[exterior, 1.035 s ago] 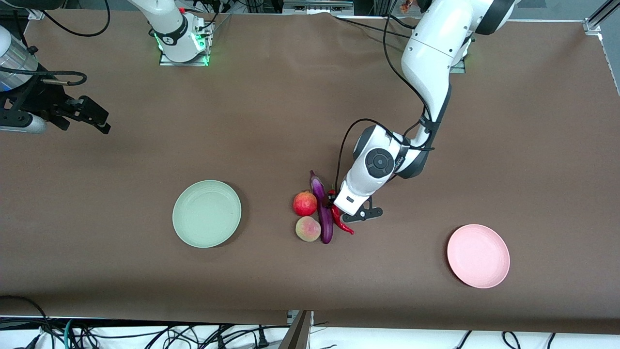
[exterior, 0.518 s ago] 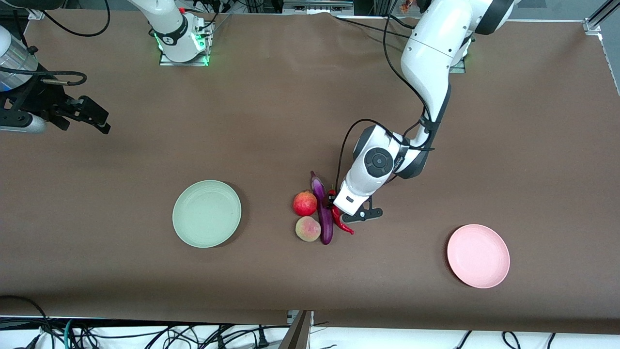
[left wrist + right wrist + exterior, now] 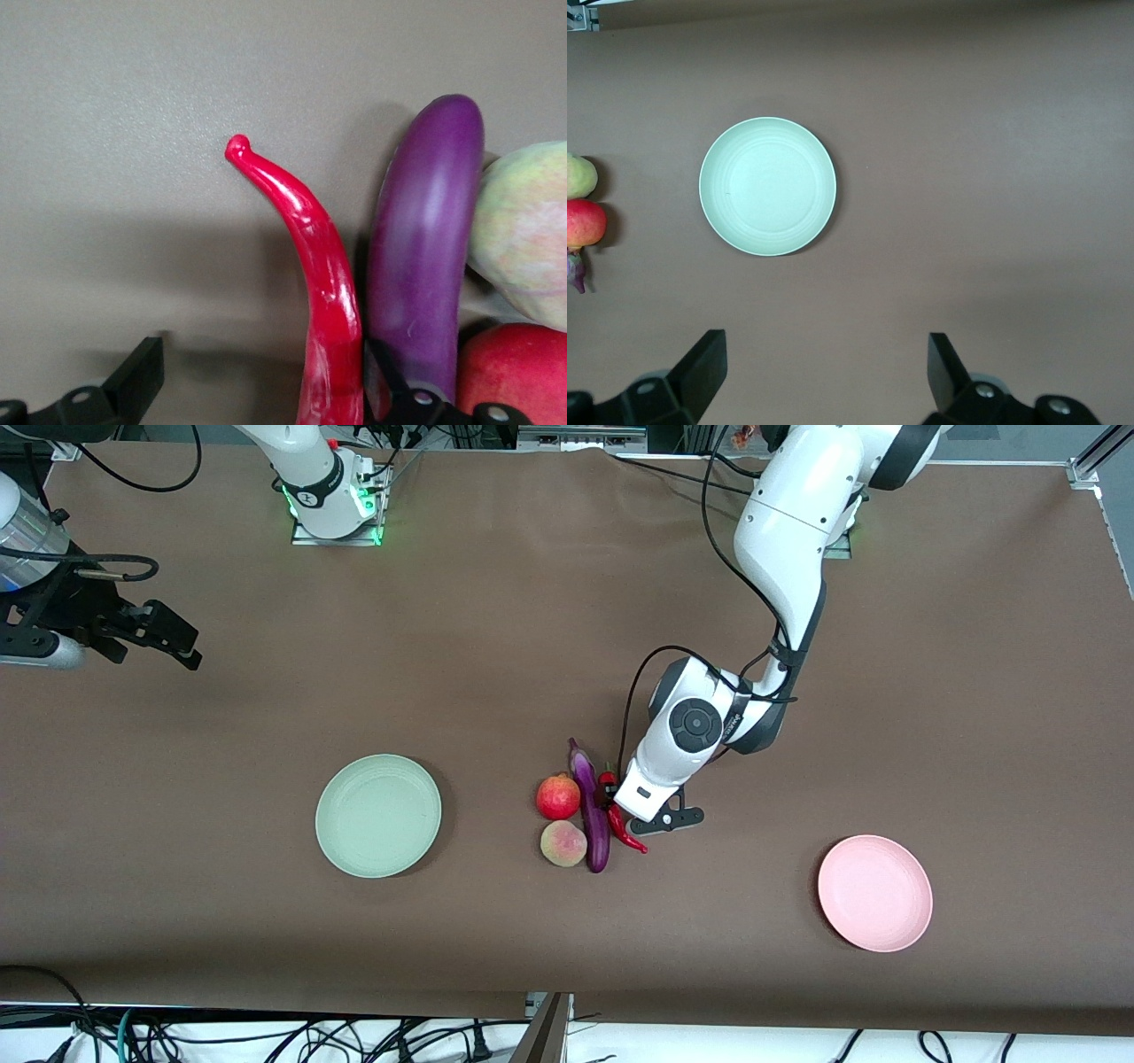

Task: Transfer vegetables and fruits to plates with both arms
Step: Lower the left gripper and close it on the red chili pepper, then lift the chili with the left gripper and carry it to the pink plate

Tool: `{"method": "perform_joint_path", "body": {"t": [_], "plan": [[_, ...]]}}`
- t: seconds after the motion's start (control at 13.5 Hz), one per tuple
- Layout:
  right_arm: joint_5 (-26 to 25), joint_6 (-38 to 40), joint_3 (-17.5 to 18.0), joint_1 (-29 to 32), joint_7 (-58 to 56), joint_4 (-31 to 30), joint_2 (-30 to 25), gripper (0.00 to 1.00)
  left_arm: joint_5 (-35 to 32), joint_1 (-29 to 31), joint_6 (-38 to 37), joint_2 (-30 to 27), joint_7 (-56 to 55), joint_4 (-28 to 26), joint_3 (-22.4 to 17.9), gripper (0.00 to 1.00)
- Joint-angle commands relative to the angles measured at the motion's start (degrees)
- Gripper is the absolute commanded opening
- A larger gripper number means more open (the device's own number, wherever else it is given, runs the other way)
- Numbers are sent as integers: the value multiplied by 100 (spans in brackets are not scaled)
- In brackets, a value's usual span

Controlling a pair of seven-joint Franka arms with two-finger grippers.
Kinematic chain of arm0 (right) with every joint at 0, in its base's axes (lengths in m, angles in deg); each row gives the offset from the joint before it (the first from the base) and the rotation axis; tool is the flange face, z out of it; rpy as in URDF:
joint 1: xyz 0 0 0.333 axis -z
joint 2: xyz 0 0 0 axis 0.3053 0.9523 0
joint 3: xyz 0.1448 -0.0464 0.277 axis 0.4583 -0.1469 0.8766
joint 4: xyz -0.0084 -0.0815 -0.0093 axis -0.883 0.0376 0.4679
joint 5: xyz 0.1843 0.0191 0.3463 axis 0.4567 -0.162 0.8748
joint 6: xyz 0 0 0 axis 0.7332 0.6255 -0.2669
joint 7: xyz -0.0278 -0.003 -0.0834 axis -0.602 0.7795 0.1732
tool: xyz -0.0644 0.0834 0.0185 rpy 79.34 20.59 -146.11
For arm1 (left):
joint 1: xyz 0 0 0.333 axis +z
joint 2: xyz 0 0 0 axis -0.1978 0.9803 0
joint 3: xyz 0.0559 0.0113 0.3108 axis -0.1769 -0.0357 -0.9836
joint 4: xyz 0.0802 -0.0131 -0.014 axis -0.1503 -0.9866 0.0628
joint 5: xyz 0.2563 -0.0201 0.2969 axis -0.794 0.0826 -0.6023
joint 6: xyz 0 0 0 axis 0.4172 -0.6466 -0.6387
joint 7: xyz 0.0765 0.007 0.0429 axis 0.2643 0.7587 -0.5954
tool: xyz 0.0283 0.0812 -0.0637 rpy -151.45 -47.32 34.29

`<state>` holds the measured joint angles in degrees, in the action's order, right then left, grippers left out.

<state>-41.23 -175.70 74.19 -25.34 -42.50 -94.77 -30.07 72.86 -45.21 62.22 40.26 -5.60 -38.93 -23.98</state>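
Observation:
In the middle of the table, the red chili pepper (image 3: 625,829) lies beside the purple eggplant (image 3: 592,806), with the pomegranate (image 3: 557,797) and peach (image 3: 563,843) on the eggplant's other flank. My left gripper (image 3: 643,816) is down at the table, open and straddling the chili (image 3: 323,292). One fingertip (image 3: 383,379) sits in the gap between chili and eggplant (image 3: 425,248), and the other fingertip (image 3: 142,372) is well clear over bare cloth. My right gripper (image 3: 186,645) waits open at the right arm's end, holding nothing. The pale green plate (image 3: 378,816) and pink plate (image 3: 874,893) are empty.
Brown cloth covers the whole table. The right wrist view looks down on the green plate (image 3: 767,186) with the peach (image 3: 579,175) and pomegranate (image 3: 585,221) at the picture's edge. Cables hang below the table edge nearest the front camera.
The left arm's hand has shifted a little toward the front camera around the chili, jaws still wide. The right arm and all the produce have stayed put.

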Motion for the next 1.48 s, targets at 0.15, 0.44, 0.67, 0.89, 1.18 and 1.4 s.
{"method": "perform_joint_path", "body": {"t": [0.15, 0.44, 0.67, 0.89, 1.18, 1.4], "plan": [[-2, 94, 18, 115, -111, 126, 42, 100, -150, -91, 35, 129, 1, 128, -97, 57], [-2, 85, 18, 159, -111, 126, 42, 100, -1063, -48, -26, 77, 45, 145, -88, 2], [-2, 41, 18, 176, -102, 135, 42, 100, -1047, 66, -315, -63, 45, 154, -106, 0], [24, 41, 18, 168, -75, 135, 60, 100, -1108, 750, -1332, -371, 761, 399, -79, 0], [94, -72, 36, 89, 4, 135, 200, 100, -1065, 1989, -2311, -627, 3160, 611, -70, 0], [25, -223, 89, -295, -84, 283, 1619, 100, -1082, 2500, -2557, -636, 3920, 585, -88, 0]]}}
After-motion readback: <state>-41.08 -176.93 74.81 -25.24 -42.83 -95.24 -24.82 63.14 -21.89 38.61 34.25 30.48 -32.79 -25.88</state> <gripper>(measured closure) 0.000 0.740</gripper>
